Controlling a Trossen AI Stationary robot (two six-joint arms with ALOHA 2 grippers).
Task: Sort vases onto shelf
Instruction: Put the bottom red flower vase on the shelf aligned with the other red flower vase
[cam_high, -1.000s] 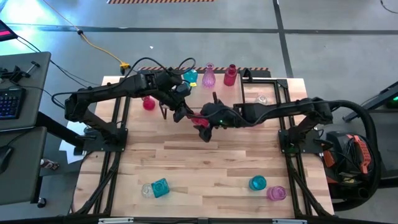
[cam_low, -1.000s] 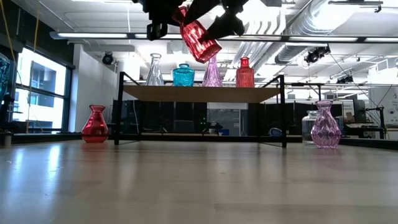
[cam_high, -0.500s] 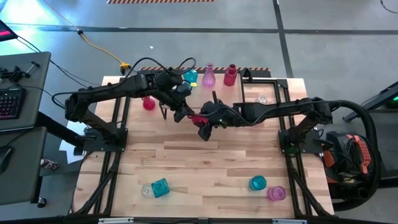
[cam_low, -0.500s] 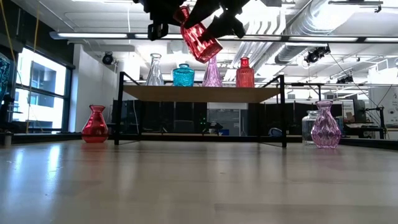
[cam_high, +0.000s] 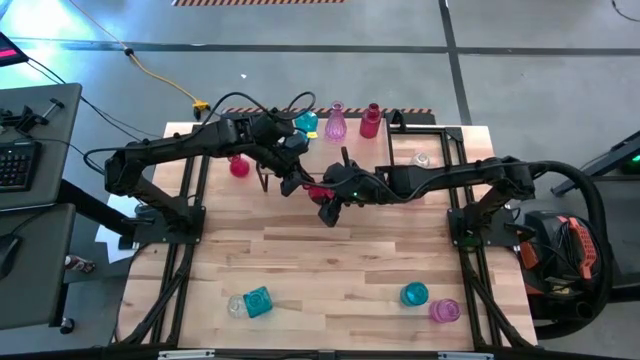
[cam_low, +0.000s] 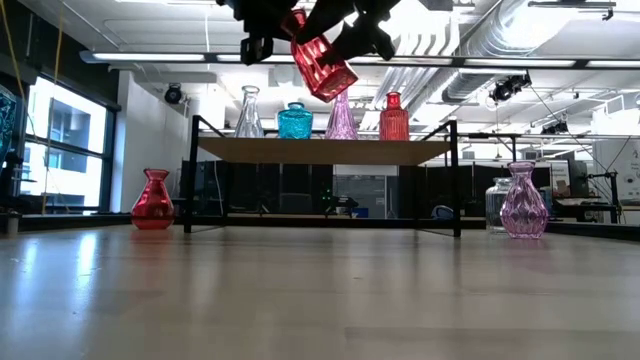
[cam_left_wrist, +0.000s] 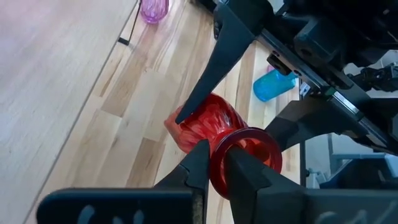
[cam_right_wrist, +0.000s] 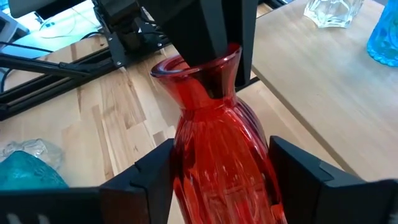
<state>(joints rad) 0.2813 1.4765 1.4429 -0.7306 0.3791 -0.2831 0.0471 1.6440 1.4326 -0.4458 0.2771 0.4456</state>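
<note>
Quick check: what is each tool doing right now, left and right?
Left tool: shut on the rim of the red vase, held in the air.
Right tool: fingers closed against the red vase's body, gripping it too.

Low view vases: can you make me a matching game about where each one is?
Things:
1. ribbed red vase
2. teal vase
3. round red vase
4. wide purple vase

Places:
A. on the table, right of the shelf
B. in the air, held by the left gripper and right gripper
C. standing on the shelf
D. on the table, left of the shelf

Pairs: 1-B, 2-C, 3-D, 4-A
</note>
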